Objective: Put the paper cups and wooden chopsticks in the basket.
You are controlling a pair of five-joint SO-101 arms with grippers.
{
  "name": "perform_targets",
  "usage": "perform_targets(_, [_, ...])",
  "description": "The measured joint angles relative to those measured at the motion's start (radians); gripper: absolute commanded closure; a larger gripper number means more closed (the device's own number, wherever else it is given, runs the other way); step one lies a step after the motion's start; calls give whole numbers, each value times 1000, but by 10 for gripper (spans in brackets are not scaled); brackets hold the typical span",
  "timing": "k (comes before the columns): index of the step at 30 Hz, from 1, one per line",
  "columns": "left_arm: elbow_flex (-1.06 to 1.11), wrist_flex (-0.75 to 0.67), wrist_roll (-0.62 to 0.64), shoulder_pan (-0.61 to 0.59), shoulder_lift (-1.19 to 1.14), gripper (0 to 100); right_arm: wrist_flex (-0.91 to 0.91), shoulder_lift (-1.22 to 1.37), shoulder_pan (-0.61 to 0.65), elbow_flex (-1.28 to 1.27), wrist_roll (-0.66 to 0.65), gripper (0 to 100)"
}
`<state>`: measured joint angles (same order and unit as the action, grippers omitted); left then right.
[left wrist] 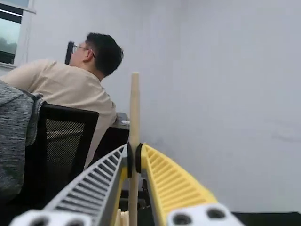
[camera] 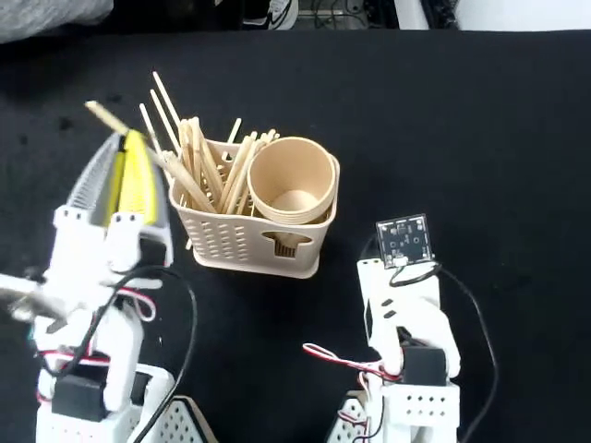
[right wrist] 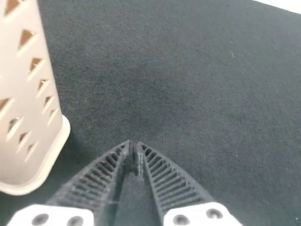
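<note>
My left claw (camera: pixel 123 146) (left wrist: pixel 134 155) is clamped on one wooden chopstick (camera: pixel 103 114) (left wrist: pixel 134 108), pinched near the tips between the grey finger and the yellow finger. The stick's free end pokes out past the tips. This claw is just left of the basket (camera: pixel 240 245).

The beige slotted basket stands upright on the black counter (camera: pixel 480 138). Its left part holds a bundle of chopsticks (camera: pixel 208 161), leaning and fanned out above the rim. Its right part holds the paper cups (camera: pixel 291 180), nested, mouth up.

My right claw (right wrist: pixel 133 148) is closed and holds nothing, tips together, low over bare counter (right wrist: pixel 197 70). It is beside the basket's side wall (right wrist: pixel 23 94) and not touching it.
</note>
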<state>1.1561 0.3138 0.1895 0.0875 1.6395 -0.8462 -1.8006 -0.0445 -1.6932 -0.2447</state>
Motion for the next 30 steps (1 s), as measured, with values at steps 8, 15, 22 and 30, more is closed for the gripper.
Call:
perform_targets(8, [-43, 80, -8, 52, -298, 817, 0, 0, 0, 0, 0, 987])
perform_targets(15, [-377, 483, 11, 52, -542, 810, 0, 0, 0, 0, 0, 987])
perform_targets(22, [-537, 680, 175, 15, -560, 808, 0, 0, 0, 0, 0, 987])
perform_targets(30, [-562, 674, 347, -109, -560, 807, 0, 0, 0, 0, 0, 987])
